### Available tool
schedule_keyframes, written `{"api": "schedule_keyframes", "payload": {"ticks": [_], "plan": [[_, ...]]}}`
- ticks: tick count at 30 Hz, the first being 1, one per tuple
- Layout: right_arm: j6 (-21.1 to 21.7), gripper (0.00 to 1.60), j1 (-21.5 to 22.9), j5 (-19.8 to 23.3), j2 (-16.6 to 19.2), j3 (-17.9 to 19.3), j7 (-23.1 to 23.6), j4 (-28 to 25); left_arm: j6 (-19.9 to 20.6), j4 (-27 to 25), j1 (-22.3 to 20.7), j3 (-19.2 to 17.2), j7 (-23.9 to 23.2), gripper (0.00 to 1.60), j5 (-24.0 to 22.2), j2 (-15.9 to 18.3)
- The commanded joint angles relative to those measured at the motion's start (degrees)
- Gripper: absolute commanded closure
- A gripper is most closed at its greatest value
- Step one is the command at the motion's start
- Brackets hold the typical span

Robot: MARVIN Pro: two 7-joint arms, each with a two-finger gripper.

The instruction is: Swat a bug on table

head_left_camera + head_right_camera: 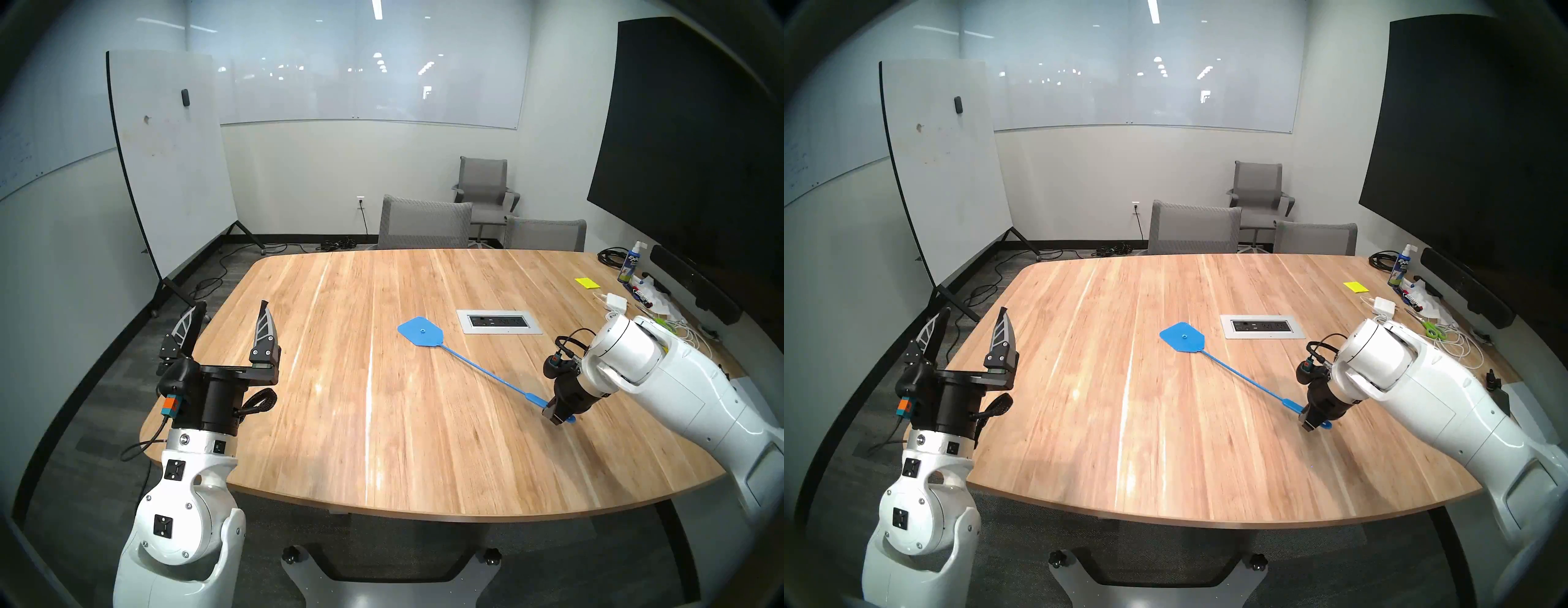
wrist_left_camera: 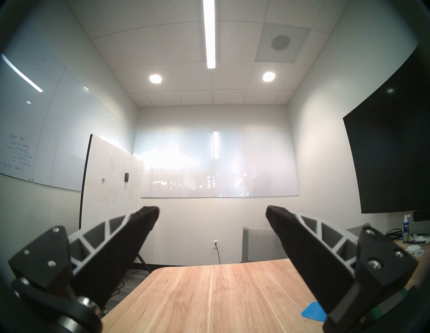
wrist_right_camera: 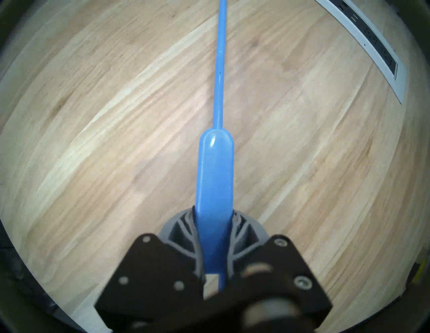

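A blue fly swatter lies across the light-wood table [image 1: 382, 424]. Its flat head [image 1: 420, 332] rests on the wood near the table's middle, just left of the silver outlet panel [image 1: 498, 321]. My right gripper [image 1: 555, 414] is shut on the swatter's handle [image 3: 215, 176], low over the table's right side, with the thin stem running away towards the head. My left gripper [image 1: 233, 303] stands open and empty, pointing up above the table's left edge. In the left wrist view a corner of the swatter head [image 2: 313, 311] shows beside one finger. The bug shows in no view.
Two grey chairs [image 1: 424, 225] stand at the table's far edge. At the far right of the table lie a spray bottle [image 1: 630, 265], yellow sticky notes [image 1: 586, 282], a white charger [image 1: 615, 301] and cables. A rolling whiteboard [image 1: 169, 170] stands left.
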Motion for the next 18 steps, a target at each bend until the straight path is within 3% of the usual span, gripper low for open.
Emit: {"api": "schedule_keyframes", "payload": {"ticks": [1, 18], "plan": [[-0.1, 1.6, 0.6, 2.3, 1.7, 3.3, 0.3, -2.3, -0.1, -1.2, 0.1, 0.1, -0.1, 0.0, 0.0, 0.0], [-0.1, 1.6, 1.1, 8.7, 5.8, 11.6, 1.3, -6.2, -0.1, -1.1, 0.1, 0.1, -0.1, 0.0, 0.0, 0.0]]}}
